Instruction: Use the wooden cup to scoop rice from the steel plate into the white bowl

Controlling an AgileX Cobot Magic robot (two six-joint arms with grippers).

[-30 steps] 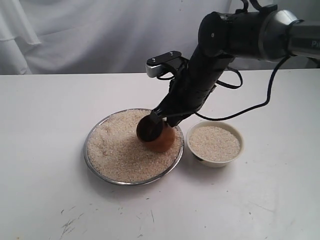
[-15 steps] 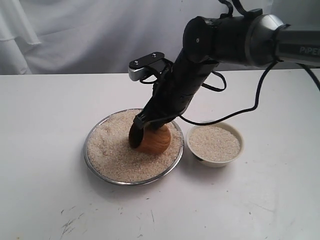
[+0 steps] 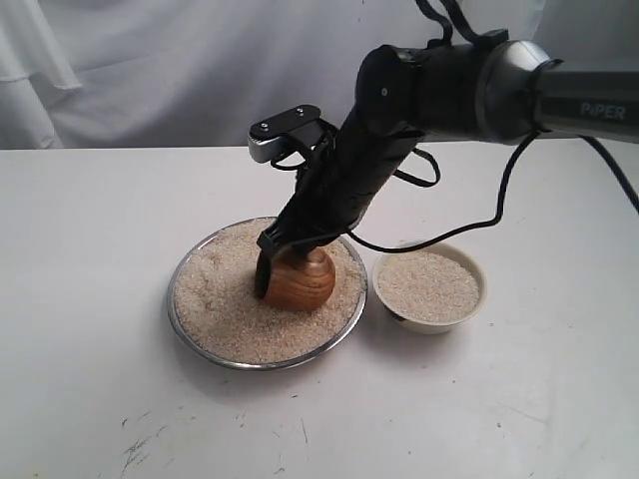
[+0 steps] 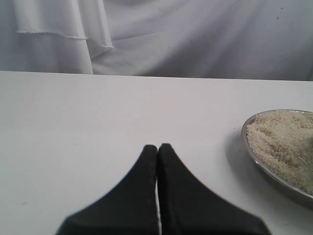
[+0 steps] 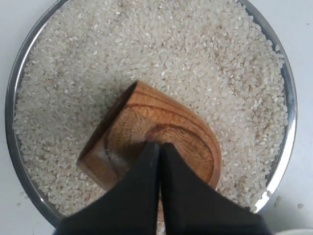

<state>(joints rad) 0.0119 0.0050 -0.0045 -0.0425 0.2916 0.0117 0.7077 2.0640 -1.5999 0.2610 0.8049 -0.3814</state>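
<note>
A wide, flat white tabletop (image 3: 90, 379) fills the lower part of the scene. Its matte surface carries a few small dark scuff marks (image 3: 140, 449) close to the near edge. Behind the table's far edge hangs a white draped fabric backdrop (image 3: 150, 70), falling in soft vertical folds, with a stitched hem visible in the left wrist view.

A reddish-brown barrel-shaped wooden cup (image 5: 146, 122) lies tipped on pale uncooked rice grains (image 5: 195, 54) in a shiny round steel plate (image 5: 291, 112). The black end effector (image 5: 159, 145) pinches it, fingers almost touching.
</note>
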